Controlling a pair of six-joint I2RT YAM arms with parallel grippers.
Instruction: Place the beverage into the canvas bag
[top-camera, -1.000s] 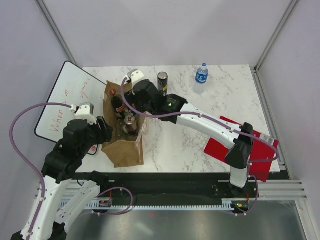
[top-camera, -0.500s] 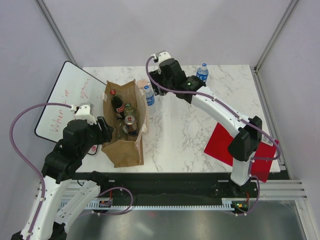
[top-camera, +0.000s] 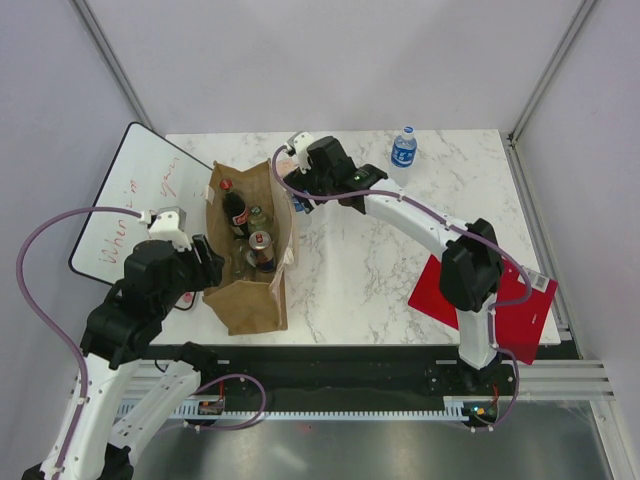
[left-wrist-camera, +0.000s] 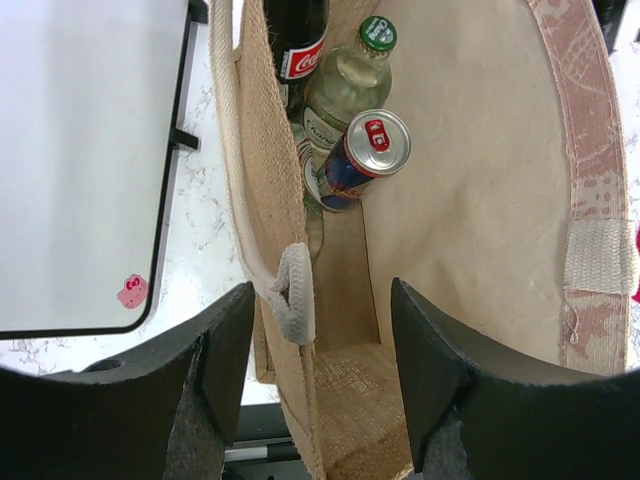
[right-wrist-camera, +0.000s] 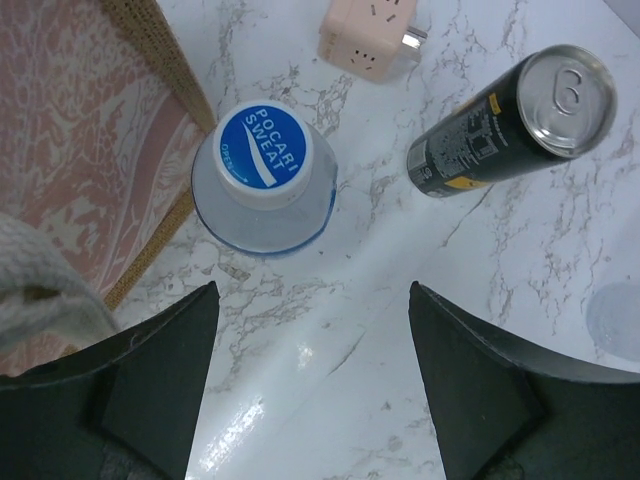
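The tan canvas bag stands open at the table's left. Inside it the left wrist view shows a cola bottle, a green-capped bottle and a can. My left gripper is open, its jaws on either side of the bag's near-left wall and rope handle, gripping nothing. My right gripper is open and empty above the marble, just past a blue-capped Pocari bottle that stands beside the bag's right wall. A black can stands to its right.
A pink power adapter lies behind the Pocari bottle. A small water bottle stands at the back. A whiteboard lies left of the bag, and a red folder sits at the right front edge.
My right arm swung from over the bag's rim to the back of the table, then came back left over the Pocari bottle. The left arm and bag have not moved.
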